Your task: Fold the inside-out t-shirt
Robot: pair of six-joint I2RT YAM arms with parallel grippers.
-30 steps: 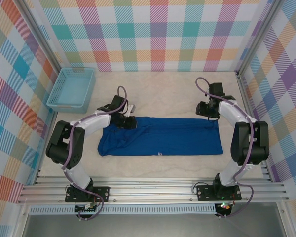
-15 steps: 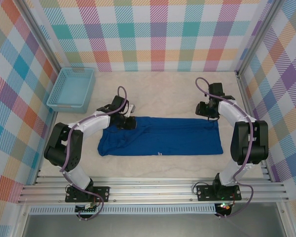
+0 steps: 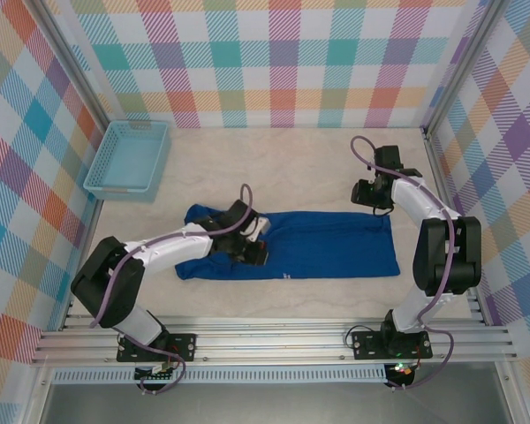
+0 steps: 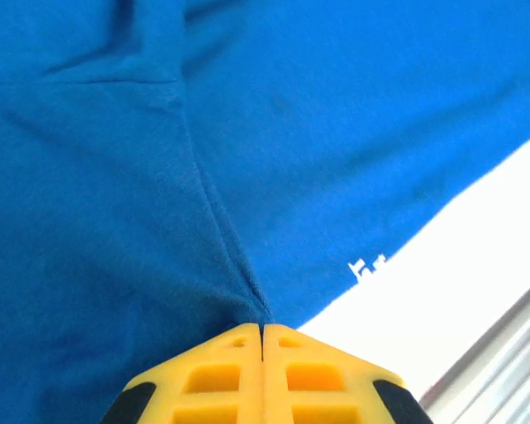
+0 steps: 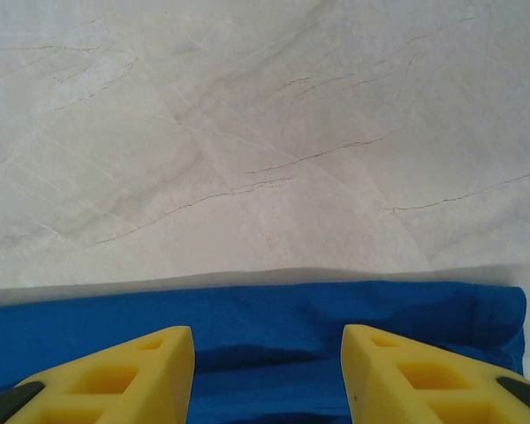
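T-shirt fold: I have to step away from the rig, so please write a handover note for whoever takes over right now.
Left gripper: jaws shut on a ridge of the royal-blue cloth t-shirt, over its left part.
Right gripper: jaws open, empty, at the shirt's far right corner.
Shirt: a long band across the pale table; left end rumpled, right end flat. Light blue plastic mesh basket sits far left, apart from it.
Done: apparently folded lengthwise into a band.
Left: fold the ends in to a compact stack.
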